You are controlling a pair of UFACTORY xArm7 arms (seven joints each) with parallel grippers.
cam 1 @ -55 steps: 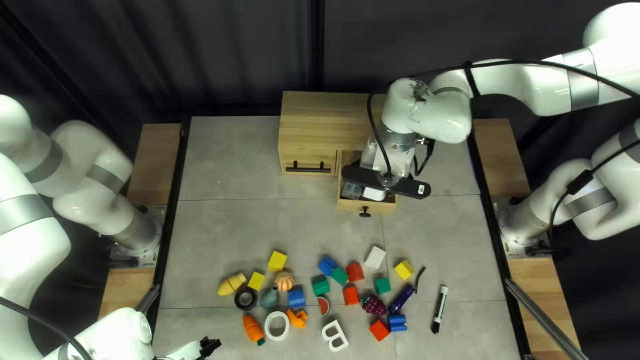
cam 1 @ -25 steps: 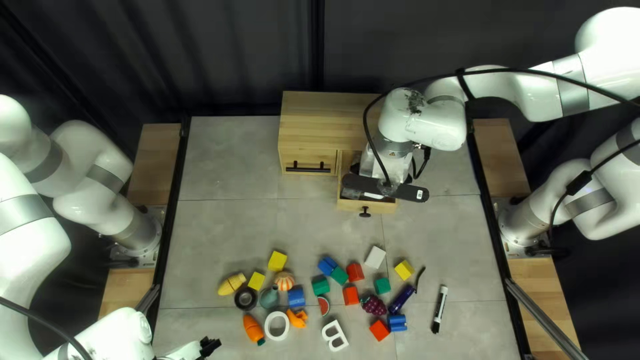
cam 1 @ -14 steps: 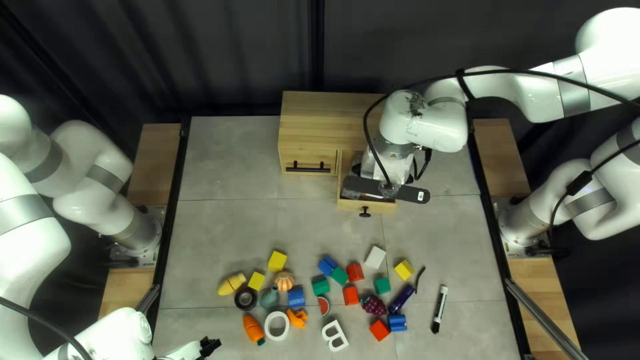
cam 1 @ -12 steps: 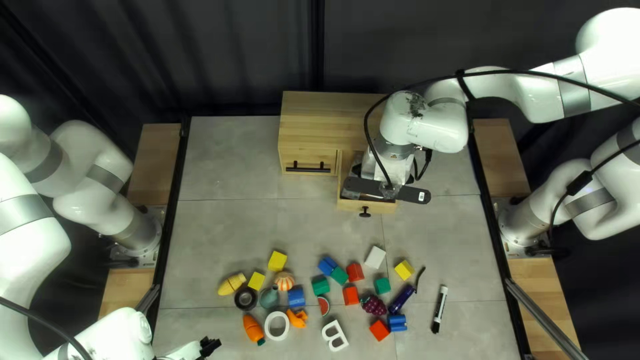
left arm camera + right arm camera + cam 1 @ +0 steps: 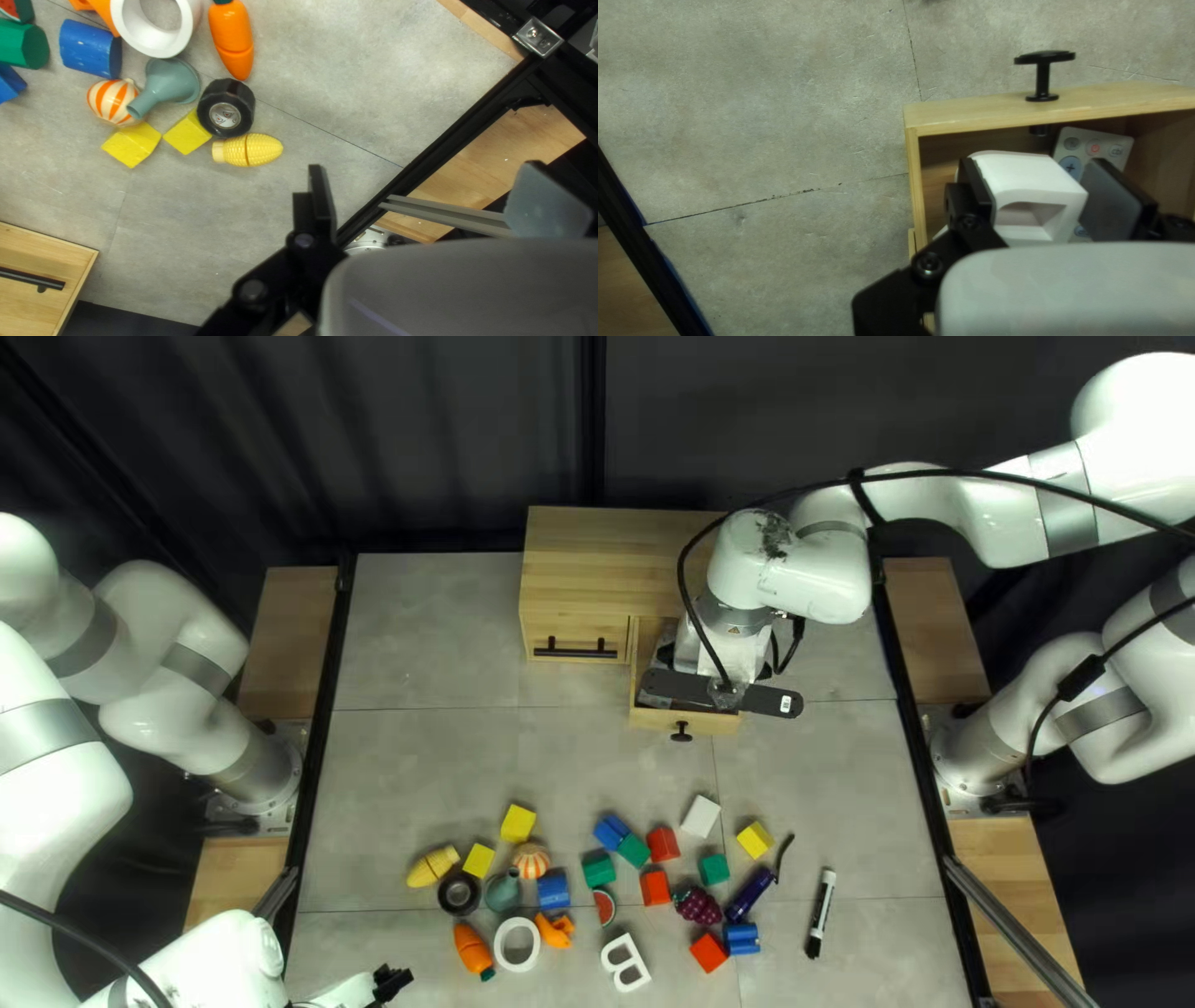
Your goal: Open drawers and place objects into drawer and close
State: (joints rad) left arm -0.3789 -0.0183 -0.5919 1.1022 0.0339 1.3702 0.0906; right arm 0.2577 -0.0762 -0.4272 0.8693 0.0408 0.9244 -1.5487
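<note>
The wooden cabinet [image 5: 597,569] stands at the back, its right drawer [image 5: 653,717] pulled out, with a black knob [image 5: 1043,74] on the front. My right gripper [image 5: 1036,186] is down inside that drawer, shut on a white block [image 5: 1027,186]. A white remote-like item [image 5: 1092,149] lies under the block. The left drawer, with a bar handle [image 5: 574,649], is closed. My left gripper [image 5: 430,205] hangs open and empty over the table's near left edge, short of the toy corn [image 5: 247,149].
Several toys lie along the near side: a carrot [image 5: 471,947], a white ring [image 5: 516,943], a black tape roll [image 5: 458,893], coloured blocks [image 5: 663,845], a white letter [image 5: 625,961] and a marker [image 5: 822,910]. A black rail [image 5: 444,144] borders the table beside my left gripper.
My right arm has come down a little, carrying the white block deeper into the open drawer. The left arm and the toys have stayed put.
</note>
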